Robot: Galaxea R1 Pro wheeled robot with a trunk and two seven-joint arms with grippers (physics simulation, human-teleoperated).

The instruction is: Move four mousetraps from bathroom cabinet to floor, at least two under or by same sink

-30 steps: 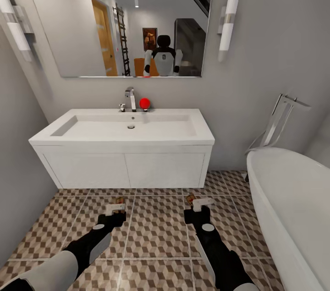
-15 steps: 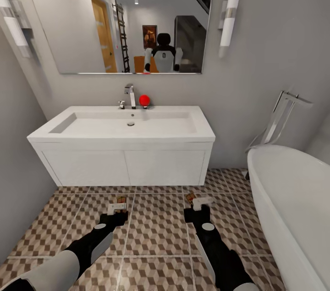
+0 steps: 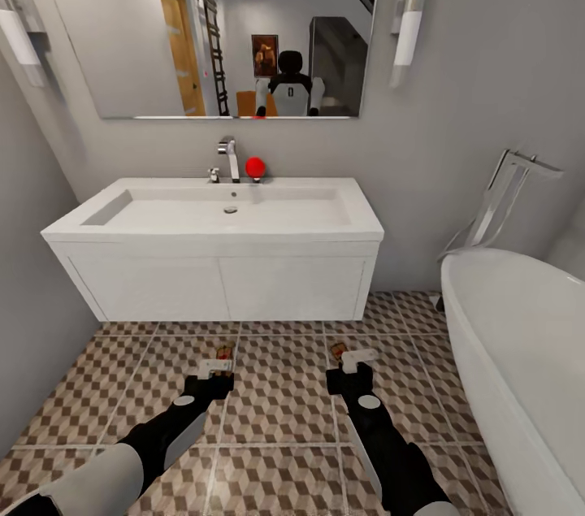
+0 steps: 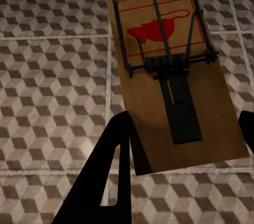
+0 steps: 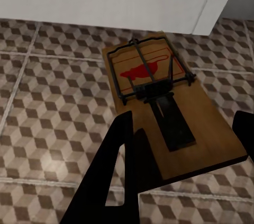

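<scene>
Two mousetraps (image 3: 220, 354) (image 3: 340, 353) held, one per gripper: left gripper (image 3: 213, 370), right gripper (image 3: 354, 361), jaws clamped on boards. Placement step; lowering onto bathroom floor (image 3: 280, 394) by sink (image 3: 215, 233) required next.

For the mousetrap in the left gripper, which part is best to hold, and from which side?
Hold the bare end of the mousetrap, clamping its two long edges from behind the black spring bar. The left gripper already straddles that flat wooden end, away from the wire and red mark.

No words, brands or numbers can be read. Each mousetrap (image 4: 169, 70) (image 5: 164, 102) bears only a red mouse-shaped mark inside a thin red outline on its wooden board.
</scene>
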